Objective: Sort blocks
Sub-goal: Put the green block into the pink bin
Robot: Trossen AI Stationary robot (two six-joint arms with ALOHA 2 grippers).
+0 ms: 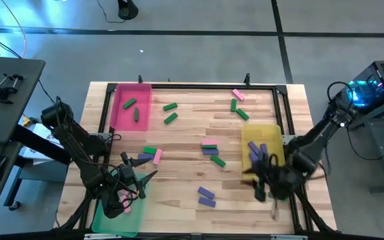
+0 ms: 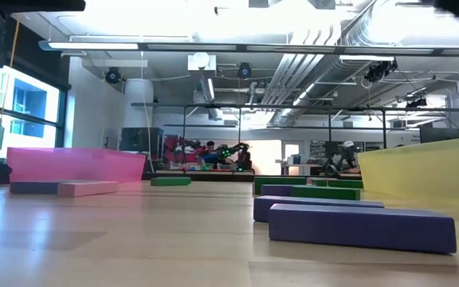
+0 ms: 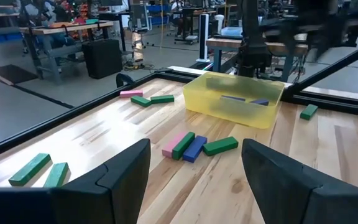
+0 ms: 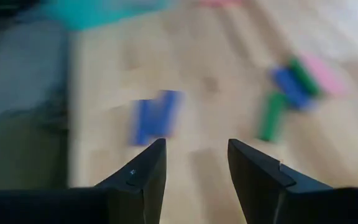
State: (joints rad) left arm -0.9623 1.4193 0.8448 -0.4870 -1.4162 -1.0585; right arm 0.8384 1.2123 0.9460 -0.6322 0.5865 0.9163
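Observation:
Green, pink and purple blocks lie flat about the wooden table: a purple pair (image 1: 206,197) (image 4: 154,118) (image 2: 361,227), a mixed cluster (image 1: 211,151) (image 3: 191,146), and another group (image 1: 151,155). The pink tray (image 1: 131,93) holds two green blocks, the green tray (image 1: 115,223) holds pink ones, and the yellow tray (image 1: 272,133) (image 3: 235,102) holds purple ones. My left gripper (image 1: 141,169) (image 3: 194,180) is open and empty, over the green tray's far right corner. My right gripper (image 1: 264,181) (image 4: 194,168) is open and empty by the yellow tray's near edge, pointing toward the purple pair.
More loose blocks lie by the far edge: two green (image 1: 171,112) beside the pink tray, and a pink with two green (image 1: 238,105) beyond the yellow tray. A dark rail (image 1: 199,85) frames the table. Bare wood shows between the purple pair and the green tray.

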